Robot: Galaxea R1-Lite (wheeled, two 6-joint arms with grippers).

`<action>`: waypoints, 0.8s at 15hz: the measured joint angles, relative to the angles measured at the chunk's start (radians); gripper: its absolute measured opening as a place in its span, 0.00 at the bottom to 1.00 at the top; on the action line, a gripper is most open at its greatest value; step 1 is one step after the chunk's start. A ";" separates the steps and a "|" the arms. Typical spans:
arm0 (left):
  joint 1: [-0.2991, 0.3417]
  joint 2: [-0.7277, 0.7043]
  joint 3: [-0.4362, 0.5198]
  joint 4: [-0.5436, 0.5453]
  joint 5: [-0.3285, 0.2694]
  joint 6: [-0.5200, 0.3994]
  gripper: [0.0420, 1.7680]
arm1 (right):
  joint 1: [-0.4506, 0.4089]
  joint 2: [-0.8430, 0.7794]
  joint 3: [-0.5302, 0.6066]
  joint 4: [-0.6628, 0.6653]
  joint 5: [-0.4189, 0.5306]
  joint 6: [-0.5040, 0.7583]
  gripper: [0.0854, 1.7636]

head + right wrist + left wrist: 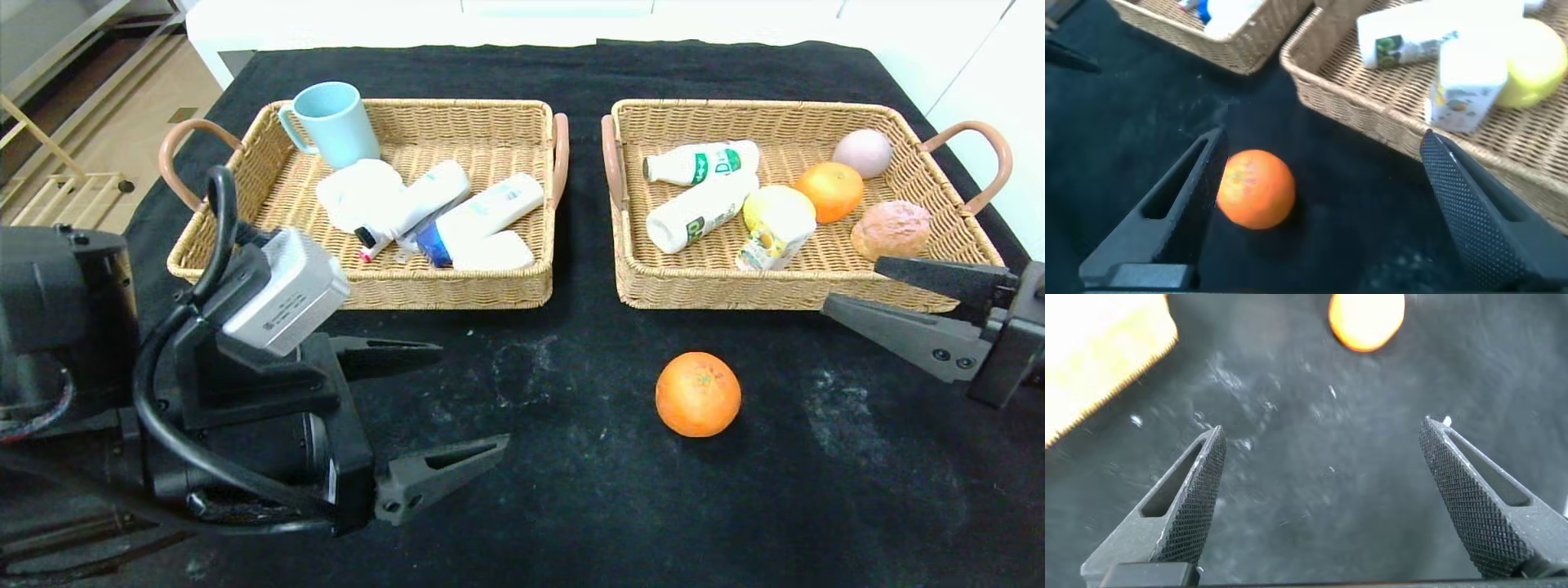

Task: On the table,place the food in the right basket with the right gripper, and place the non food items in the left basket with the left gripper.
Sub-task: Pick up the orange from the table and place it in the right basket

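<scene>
1. Black cloth with faint white smudges covers the table (816, 506), two tan wicker trays at its far side
2. One round, dimpled orange (698, 394) remains on the cloth, ahead of the right gripper (849, 287) and toward the robot's left, nearer it than the left gripper (469, 400)
3. Both grippers hold their fingers wide apart, empty
4. Right basket (718, 296) lies just beyond the orange, holding smooth bottles, a carton and round fruit
</scene>
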 joint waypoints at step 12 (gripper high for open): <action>0.057 -0.024 0.105 -0.112 -0.013 0.025 0.97 | 0.421 0.169 -0.284 0.380 -0.663 0.131 0.97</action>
